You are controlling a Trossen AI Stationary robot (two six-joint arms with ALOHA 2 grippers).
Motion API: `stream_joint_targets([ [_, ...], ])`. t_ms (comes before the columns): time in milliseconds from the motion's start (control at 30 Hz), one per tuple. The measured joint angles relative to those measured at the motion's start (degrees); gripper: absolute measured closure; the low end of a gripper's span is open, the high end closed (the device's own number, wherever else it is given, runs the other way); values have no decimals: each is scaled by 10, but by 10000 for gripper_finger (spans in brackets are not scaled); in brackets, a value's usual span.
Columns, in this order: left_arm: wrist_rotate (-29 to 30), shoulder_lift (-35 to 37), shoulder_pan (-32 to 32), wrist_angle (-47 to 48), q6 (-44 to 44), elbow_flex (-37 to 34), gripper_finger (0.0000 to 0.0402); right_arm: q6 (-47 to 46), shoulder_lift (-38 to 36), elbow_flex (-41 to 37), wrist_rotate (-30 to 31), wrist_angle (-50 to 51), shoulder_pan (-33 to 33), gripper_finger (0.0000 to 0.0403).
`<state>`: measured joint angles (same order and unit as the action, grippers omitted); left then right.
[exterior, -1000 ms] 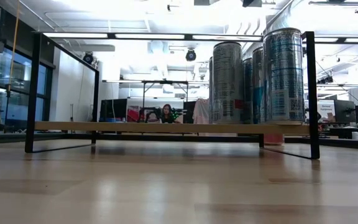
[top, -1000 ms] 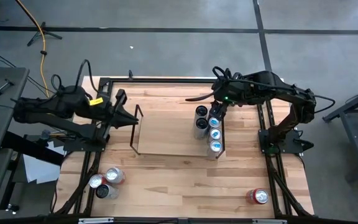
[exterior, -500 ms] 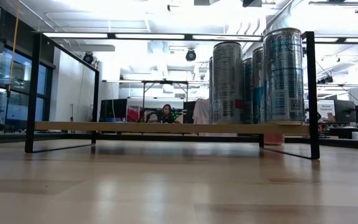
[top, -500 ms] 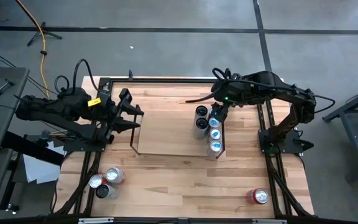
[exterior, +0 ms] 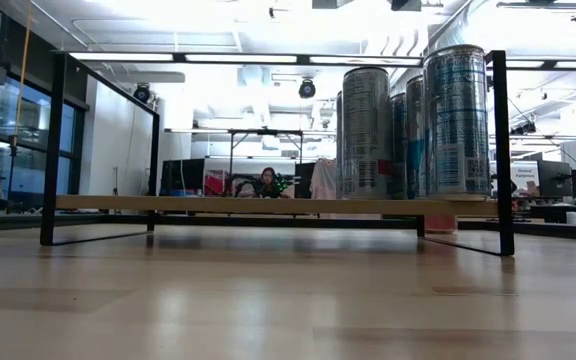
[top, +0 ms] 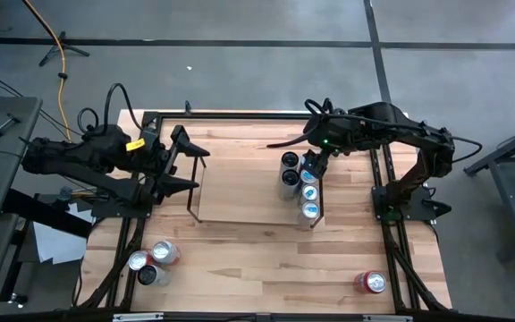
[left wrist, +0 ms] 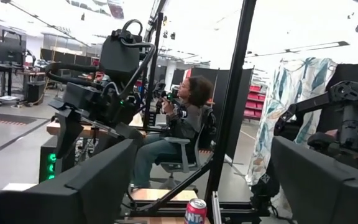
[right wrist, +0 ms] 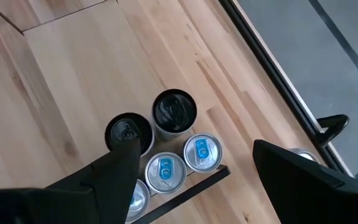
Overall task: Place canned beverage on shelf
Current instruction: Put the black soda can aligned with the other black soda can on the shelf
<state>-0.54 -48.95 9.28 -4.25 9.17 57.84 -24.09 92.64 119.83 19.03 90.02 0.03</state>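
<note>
Now the left gripper has spread its jaws wide, empty, beside the shelf; right gripper, jaws open, hovers unchanged over the cans

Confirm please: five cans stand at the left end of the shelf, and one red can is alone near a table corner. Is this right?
Not quite. The five cans stand at the right end of the shelf, as the high view shows. The red can does stand alone near a table corner.

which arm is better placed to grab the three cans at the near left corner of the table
Left. The left gripper hangs open and empty by the shelf's left end, on the three cans' side. The right gripper hovers open over the shelved cans, farther off.
</note>
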Motion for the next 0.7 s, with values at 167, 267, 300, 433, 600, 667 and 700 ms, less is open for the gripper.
stream_joint_targets([
  [167,-1,0,-8,5,-7,4,33,-20,0,0,-1,0,0,105],
  [267,-5,-2,-19,20,-7,26,23,-33,0,0,-1,0,0,105],
  [300,-8,-5,-22,28,-8,38,22,-37,0,0,-1,0,0,105],
  [433,6,-31,-26,124,-13,111,19,-44,0,0,-1,0,0,105],
  [600,93,-120,20,410,57,259,20,-44,0,0,17,0,0,105],
  [667,99,-165,41,552,121,315,20,-41,0,0,25,0,0,105],
  [700,99,-186,53,615,161,341,20,-41,0,0,29,0,0,105],
])
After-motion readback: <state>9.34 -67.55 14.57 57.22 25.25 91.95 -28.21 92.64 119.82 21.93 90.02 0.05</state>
